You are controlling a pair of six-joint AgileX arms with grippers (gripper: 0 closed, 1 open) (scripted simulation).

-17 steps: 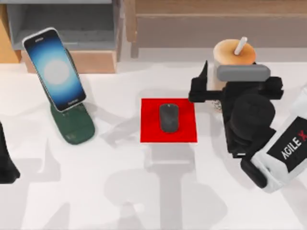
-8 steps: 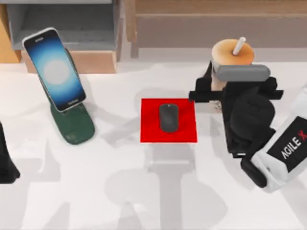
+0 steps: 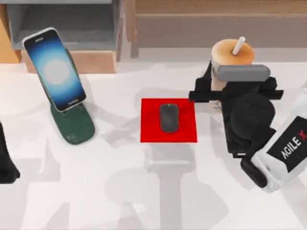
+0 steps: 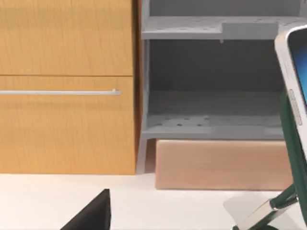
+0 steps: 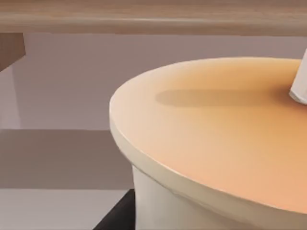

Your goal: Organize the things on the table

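Barely moved: right pincer (image 3: 214, 91) nudged nearer cup (image 3: 230, 52), grip cannot tell; left parked.

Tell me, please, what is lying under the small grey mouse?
The mouse lies on a red square mat, near its middle. The mat rests flat on the white table. The part of the mat directly beneath the mouse is covered.

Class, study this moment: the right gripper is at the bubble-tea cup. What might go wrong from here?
1. The bubble-tea cup is tall; with the right gripper low against it, a sideways nudge might tip it.
2. The mouse on the red mat lies close by; a swinging arm might knock it.
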